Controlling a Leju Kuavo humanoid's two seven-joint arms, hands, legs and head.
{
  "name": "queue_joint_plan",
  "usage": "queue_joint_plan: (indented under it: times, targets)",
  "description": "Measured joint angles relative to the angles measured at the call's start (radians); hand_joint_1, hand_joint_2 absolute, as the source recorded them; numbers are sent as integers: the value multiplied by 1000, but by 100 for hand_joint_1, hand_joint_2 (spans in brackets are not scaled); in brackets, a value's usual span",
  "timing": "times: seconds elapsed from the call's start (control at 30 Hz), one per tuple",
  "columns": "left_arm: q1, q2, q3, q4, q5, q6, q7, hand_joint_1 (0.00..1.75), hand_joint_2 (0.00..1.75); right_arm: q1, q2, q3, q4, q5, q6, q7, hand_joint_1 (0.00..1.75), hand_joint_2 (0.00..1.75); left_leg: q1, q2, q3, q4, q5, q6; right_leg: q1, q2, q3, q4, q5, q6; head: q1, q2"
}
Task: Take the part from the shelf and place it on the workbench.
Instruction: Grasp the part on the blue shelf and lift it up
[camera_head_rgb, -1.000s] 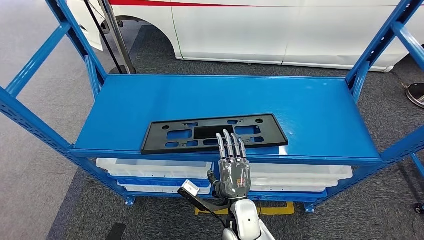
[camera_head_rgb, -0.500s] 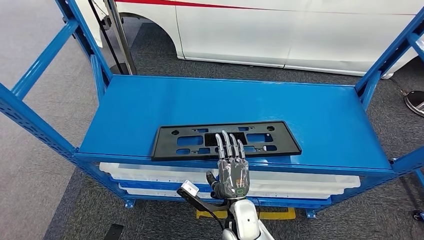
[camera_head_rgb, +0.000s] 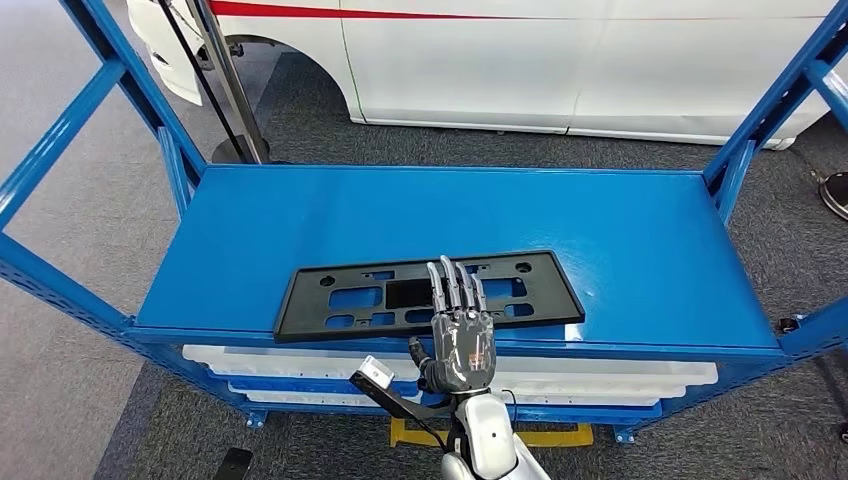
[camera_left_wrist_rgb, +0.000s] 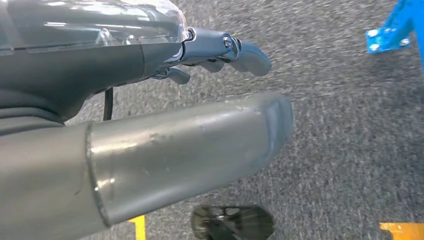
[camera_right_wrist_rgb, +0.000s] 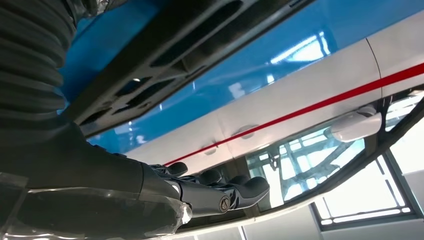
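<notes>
A flat black plastic part (camera_head_rgb: 555, 295) with several cutouts lies near the front edge of the blue shelf (camera_head_rgb: 620, 230). My right hand (camera_head_rgb: 462, 335) is raised at the shelf's front, its fingers (camera_head_rgb: 452, 285) stretched out straight and apart over the middle of the part, holding nothing. The right wrist view has the part (camera_right_wrist_rgb: 165, 55) on the blue surface just beyond the right hand (camera_right_wrist_rgb: 100, 200). I cannot tell whether the fingers touch the part. My left hand (camera_left_wrist_rgb: 125, 115) hangs over grey carpet with nothing in it.
White trays (camera_head_rgb: 620, 365) sit on the lower level under the shelf. Blue uprights (camera_head_rgb: 60, 150) frame both sides. A white vehicle (camera_head_rgb: 600, 60) stands behind the rack, with a black pole (camera_head_rgb: 225, 80) at the back left. A yellow mark (camera_head_rgb: 550, 435) lies on the floor.
The whole picture has shifted a little, so the camera moved. My right hand stays spread over the middle of the part; the part lies where it was on the shelf.
</notes>
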Motion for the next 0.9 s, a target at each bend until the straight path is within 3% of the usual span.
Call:
queue_joint_plan:
  times: [0.07, 0.1, 0.23, 0.3, 0.37, 0.4, 0.43, 0.47, 0.53, 0.6, 0.67, 0.77, 0.9]
  targets:
    - [-2, 2, -8, 0, -6, 1, 4, 0, 0, -16, 1, 0, 5, -5, 0, 5, 0, 175, -2, 0, 48, -122, 59, 6, 3, 1, 7, 3, -8, 7, 0, 0]
    - [-4, 2, -11, 0, -8, 1, 5, 0, 0, -26, 1, 0, 8, -6, 0, 9, 0, 175, -4, 0, 63, -160, 69, 12, 5, 2, 5, 5, -10, 11, 0, 0]
    - [-6, 2, -24, 0, -16, 0, 12, 0, 0, -64, 2, 1, 36, -3, 0, 33, 0, 175, -2, -2, 69, -182, 66, 34, 7, 1, -4, 15, -18, 27, 0, 0]
    - [-9, 2, -31, 0, -17, 0, 14, 0, 0, -83, 1, 1, 54, -3, 0, 40, 0, 175, 2, 0, 73, -188, 69, 46, 6, 1, -34, 85, -62, 35, 0, 0]
    - [-12, 3, -34, 0, -17, 0, 15, 0, 0, -94, 0, 1, 70, -4, 0, 41, 0, 175, 1, 0, 74, -188, 68, 52, 3, 0, -99, 217, -120, 40, 0, 0]
    - [-13, 4, -35, 0, -17, 0, 16, 0, 0, -96, -1, 1, 78, -4, 0, 41, 0, 175, 0, 0, 74, -187, 67, 52, 0, 0, -127, 269, -133, 41, 0, 0]
    - [-13, 4, -35, 0, -17, 0, 16, 0, 0, -97, -1, 1, 84, -5, 0, 41, 0, 175, 0, 0, 75, -187, 66, 53, -1, 0, -140, 287, -127, 42, 0, 0]
    - [-13, 4, -35, 0, -17, 0, 16, 0, 0, -99, -2, 1, 89, -5, 0, 41, 0, 175, 0, -1, 77, -186, 65, 52, -2, 0, -133, 265, -101, 41, 0, 0]
    - [-14, 4, -36, 0, -17, -1, 17, 0, 0, -107, -2, 2, 98, -3, 0, 47, 0, 175, -1, -3, 82, -183, 60, 48, -2, 0, -77, 140, -28, 34, 0, 0]
    - [-15, 3, -39, 0, -17, -3, 17, 0, 0, -120, -2, 4, 111, 3, 0, 64, 0, 175, -4, -3, 82, -179, 55, 40, 3, 1, -32, 38, 6, 28, 0, 0]
    - [-16, 4, -42, 0, -17, -7, 17, 0, 0, -136, -4, 7, 134, 6, 0, 82, 0, 175, -6, -3, 80, -180, 55, 29, 8, 2, -25, 16, 5, 25, 0, 0]
    - [-18, 8, -50, 0, -15, -10, 19, 0, 0, -165, -11, 9, 174, 3, 0, 92, 0, 175, -3, -2, 70, -157, 34, 13, 0, 2, -21, 4, 12, 10, 0, 0]
    - [-20, 15, -57, 0, -13, -14, 22, 0, 0, -197, -18, 10, 232, -8, 0, 93, 0, 175, 0, -1, -34, 65, -68, 0, 1, -1, -18, 0, 13, -1, 0, 0]
